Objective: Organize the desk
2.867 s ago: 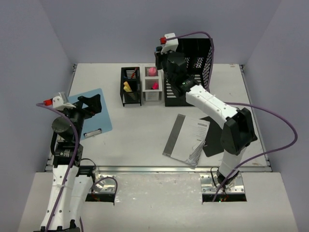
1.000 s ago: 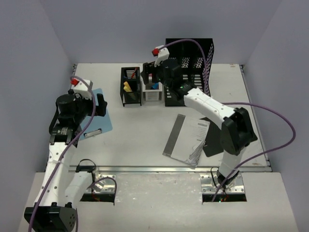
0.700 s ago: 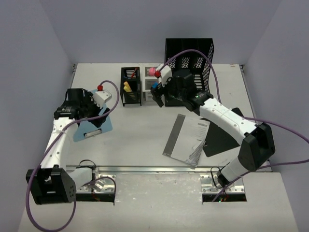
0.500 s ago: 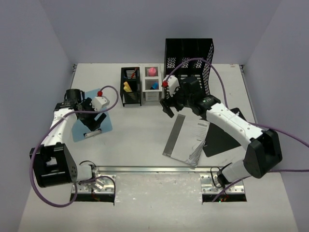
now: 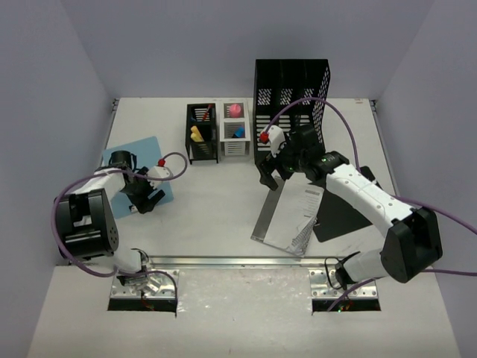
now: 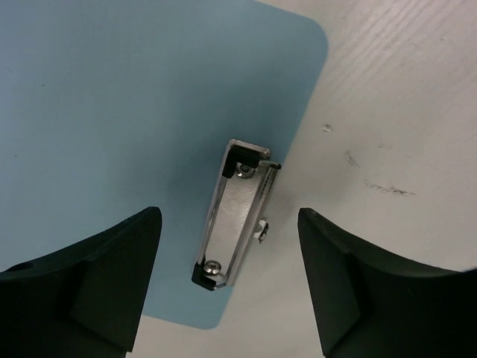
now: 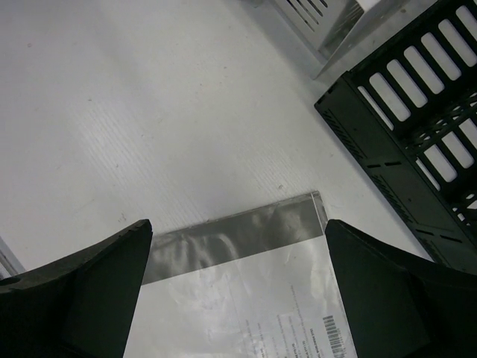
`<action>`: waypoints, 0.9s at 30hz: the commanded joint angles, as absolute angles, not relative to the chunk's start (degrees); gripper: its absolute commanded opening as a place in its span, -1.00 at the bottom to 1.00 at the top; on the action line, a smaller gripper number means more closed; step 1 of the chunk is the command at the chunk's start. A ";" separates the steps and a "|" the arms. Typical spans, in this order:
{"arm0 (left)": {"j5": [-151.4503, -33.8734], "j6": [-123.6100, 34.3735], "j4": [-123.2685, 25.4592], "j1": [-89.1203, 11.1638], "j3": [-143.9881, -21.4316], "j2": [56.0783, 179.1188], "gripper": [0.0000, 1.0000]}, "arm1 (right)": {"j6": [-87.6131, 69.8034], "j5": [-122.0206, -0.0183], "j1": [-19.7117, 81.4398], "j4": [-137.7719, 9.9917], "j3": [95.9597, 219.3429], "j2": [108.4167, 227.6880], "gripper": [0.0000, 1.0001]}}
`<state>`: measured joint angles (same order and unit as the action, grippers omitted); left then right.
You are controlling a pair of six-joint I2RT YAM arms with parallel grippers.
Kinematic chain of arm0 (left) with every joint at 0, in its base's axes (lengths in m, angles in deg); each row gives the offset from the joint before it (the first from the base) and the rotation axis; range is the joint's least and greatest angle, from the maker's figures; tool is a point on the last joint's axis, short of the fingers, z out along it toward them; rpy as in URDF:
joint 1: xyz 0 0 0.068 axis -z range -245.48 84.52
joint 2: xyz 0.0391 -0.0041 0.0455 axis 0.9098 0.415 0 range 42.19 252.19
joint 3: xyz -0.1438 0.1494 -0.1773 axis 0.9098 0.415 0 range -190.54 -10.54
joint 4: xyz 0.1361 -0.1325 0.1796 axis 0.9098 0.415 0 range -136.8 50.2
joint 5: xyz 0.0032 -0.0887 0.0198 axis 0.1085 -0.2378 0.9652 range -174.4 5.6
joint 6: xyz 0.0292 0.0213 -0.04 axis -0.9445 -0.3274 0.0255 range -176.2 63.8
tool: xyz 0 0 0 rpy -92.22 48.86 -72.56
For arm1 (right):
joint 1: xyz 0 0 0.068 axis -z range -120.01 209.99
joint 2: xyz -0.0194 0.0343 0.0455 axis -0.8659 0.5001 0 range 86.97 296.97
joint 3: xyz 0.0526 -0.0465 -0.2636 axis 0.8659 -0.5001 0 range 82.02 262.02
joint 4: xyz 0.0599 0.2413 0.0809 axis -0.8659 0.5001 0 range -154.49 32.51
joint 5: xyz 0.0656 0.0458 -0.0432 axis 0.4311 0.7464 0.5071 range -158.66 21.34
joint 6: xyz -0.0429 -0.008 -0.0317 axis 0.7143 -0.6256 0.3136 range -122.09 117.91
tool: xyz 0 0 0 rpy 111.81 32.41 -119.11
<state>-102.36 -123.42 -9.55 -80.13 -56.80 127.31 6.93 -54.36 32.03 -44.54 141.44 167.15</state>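
Note:
The desk [image 5: 216,209] is a white tabletop. A light blue clipboard [image 5: 134,153] lies at its left. My left gripper [image 5: 145,200] hovers open over the clipboard's near edge. In the left wrist view its fingers stand either side of the metal clip [image 6: 237,216] without touching it. My right gripper [image 5: 270,179] is open above the far end of a plastic-sleeved document [image 5: 289,216] lying mid-right. In the right wrist view the sleeve's dark top strip [image 7: 246,231] sits between the spread fingers, and nothing is held.
A tall black mesh file rack [image 5: 292,89] stands at the back, close to my right gripper. A black pen holder [image 5: 202,134] and a white organizer [image 5: 235,130] with pink and blue items stand left of it. A flat black item [image 5: 339,216] lies partly under the document.
My right gripper has come away from the organizers toward the front and now hangs over the document's far end. My left arm has swung down over the clipboard's clip.

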 commanded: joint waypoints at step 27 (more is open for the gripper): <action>-109.87 -140.92 -4.54 -89.29 -59.76 135.63 -0.72 | 5.38 -50.21 33.18 -45.76 144.68 168.01 0.98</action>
<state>-107.65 -138.48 -7.05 -87.63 -59.64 134.96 6.27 -51.64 32.88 -43.43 141.94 168.79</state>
